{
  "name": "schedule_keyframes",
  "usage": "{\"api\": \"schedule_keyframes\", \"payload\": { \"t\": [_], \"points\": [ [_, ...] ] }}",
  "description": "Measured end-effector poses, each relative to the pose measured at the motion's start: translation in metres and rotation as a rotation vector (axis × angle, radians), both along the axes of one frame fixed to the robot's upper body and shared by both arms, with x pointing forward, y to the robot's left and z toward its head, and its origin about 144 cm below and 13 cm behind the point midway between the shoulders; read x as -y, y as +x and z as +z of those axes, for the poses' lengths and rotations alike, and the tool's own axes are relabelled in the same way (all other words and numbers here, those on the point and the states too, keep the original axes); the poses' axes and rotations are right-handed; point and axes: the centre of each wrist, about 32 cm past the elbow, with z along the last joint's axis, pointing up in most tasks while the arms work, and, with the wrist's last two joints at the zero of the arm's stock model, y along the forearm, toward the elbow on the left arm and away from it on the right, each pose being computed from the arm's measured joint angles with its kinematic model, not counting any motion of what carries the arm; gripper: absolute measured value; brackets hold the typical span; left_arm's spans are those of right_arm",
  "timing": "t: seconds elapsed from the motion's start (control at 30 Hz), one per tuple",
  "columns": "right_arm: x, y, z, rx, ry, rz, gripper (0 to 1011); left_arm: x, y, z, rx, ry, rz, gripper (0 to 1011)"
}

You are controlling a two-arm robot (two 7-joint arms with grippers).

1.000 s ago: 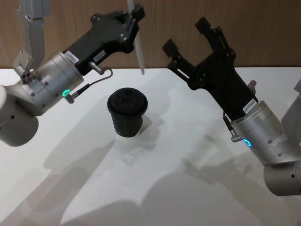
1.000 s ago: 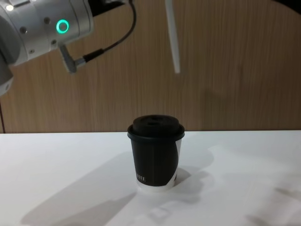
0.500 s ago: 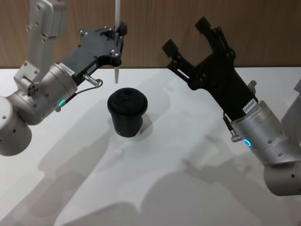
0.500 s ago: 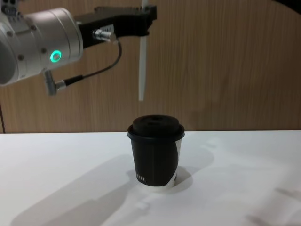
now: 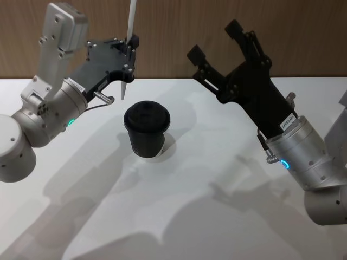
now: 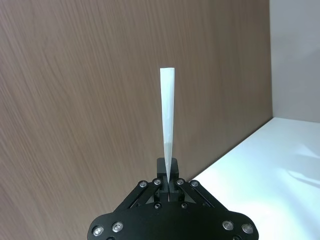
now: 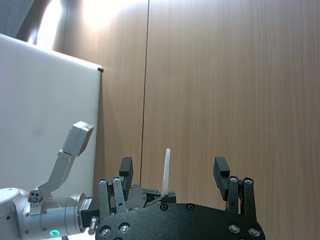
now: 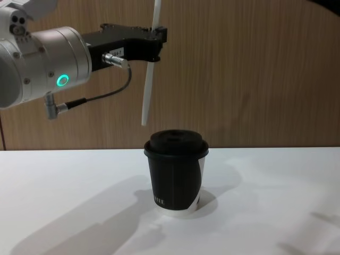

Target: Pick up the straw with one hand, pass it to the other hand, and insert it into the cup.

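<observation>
The black lidded cup [image 5: 146, 130] [image 8: 175, 175] stands upright on the white table [image 5: 217, 216]. My left gripper [image 5: 130, 46] [image 8: 156, 40] [image 6: 169, 176] is shut on the white straw [image 5: 124, 86] [image 8: 148, 87] [image 6: 167, 115] high above the table. The straw hangs nearly upright, slightly tilted. Its lower tip is a little above the lid's height, just left of the lid and behind it, apart from the cup. My right gripper [image 5: 214, 40] [image 7: 173, 170] is raised at the right, open, with nothing between its fingers. The straw [image 7: 165, 172] also appears beyond it in the right wrist view.
A wooden wall [image 5: 303, 38] runs along the table's far edge behind both arms. The left arm's black cable [image 8: 101, 95] loops below its wrist. White table surface stretches in front of and beside the cup.
My left gripper has swung left and lower with the straw. The straw's tip went from behind and right of the cup to just left of the lid. The right arm stayed still.
</observation>
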Motion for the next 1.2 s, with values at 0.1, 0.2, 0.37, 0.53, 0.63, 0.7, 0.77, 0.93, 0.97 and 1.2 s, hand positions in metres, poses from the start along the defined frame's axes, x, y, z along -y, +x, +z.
{"api": "schedule_keyframes", "payload": {
  "t": [0.1,0.2,0.37,0.53,0.63,0.7,0.77,0.93,0.97,1.2],
  "points": [
    [0.0,0.0,0.0,0.0,0.0,0.0,1001,0.0008,0.0008,-0.0002,0.003,0.004,0.005,4],
    [0.0,0.0,0.0,0.0,0.0,0.0,1001,0.0017,0.0015,0.0,0.007,0.004,0.006,3],
    [0.0,0.0,0.0,0.0,0.0,0.0,1001,0.0032,0.0027,0.0008,0.013,-0.003,0.006,3],
    [0.0,0.0,0.0,0.0,0.0,0.0,1001,0.004,0.0035,0.0013,0.013,-0.009,0.003,4],
    [0.0,0.0,0.0,0.0,0.0,0.0,1001,0.004,0.004,0.0019,0.011,-0.015,-0.002,4],
    [0.0,0.0,0.0,0.0,0.0,0.0,1001,0.0039,0.0043,0.0024,0.009,-0.022,-0.007,2],
    [0.0,0.0,0.0,0.0,0.0,0.0,1001,0.0038,0.0046,0.0028,0.004,-0.03,-0.014,4],
    [0.0,0.0,0.0,0.0,0.0,0.0,1001,0.003,0.005,0.0034,-0.009,-0.046,-0.029,3],
    [0.0,0.0,0.0,0.0,0.0,0.0,1001,0.0027,0.0052,0.0036,-0.015,-0.053,-0.035,4],
    [0.0,0.0,0.0,0.0,0.0,0.0,1001,0.0017,0.0063,0.0044,-0.038,-0.08,-0.062,4]
  ]
}}
